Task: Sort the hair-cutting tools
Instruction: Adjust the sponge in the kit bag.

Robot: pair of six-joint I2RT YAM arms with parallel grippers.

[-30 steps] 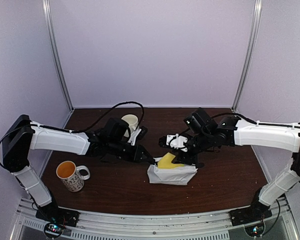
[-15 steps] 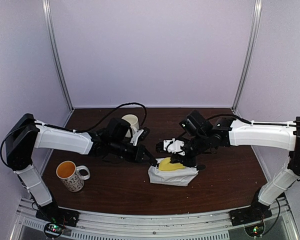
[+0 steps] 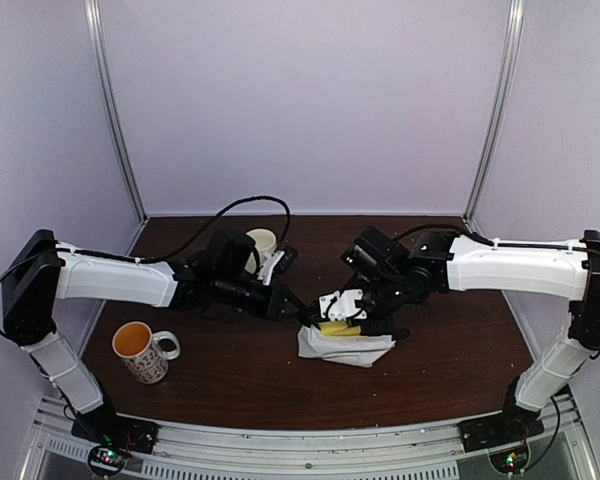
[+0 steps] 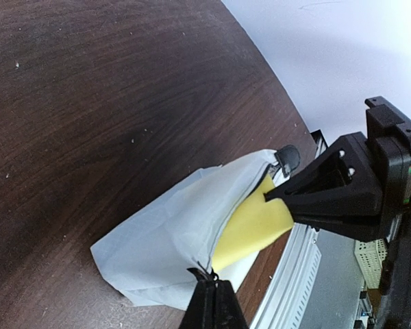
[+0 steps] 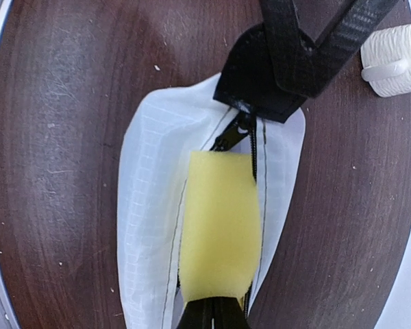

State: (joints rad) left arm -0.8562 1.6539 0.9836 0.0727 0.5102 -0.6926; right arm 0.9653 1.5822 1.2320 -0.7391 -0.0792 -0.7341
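Note:
The hair-cutting tools are out of view in every frame. A white zip pouch (image 3: 348, 347) (image 4: 161, 233) (image 5: 147, 205) lies mid-table with its zip open. My left gripper (image 3: 298, 312) (image 4: 216, 282) (image 5: 246, 110) is shut on the pouch's edge at the zip end. A yellow sponge block (image 3: 332, 328) (image 4: 250, 226) (image 5: 219, 226) sits in the pouch's open mouth. My right gripper (image 3: 348, 322) (image 5: 214, 301) (image 4: 268, 197) is shut on the sponge's end, facing the left gripper across the pouch.
A patterned mug (image 3: 142, 348) with an orange inside stands at the near left. A small white cup (image 3: 262, 243) (image 5: 394, 58) stands behind the left arm, with a black cable looped over it. The table's metal front rail (image 4: 288, 274) runs on the near side of the pouch.
My right gripper has shut on the yellow sponge and moved slightly down. The left gripper has shut on the pouch and moved slightly right.

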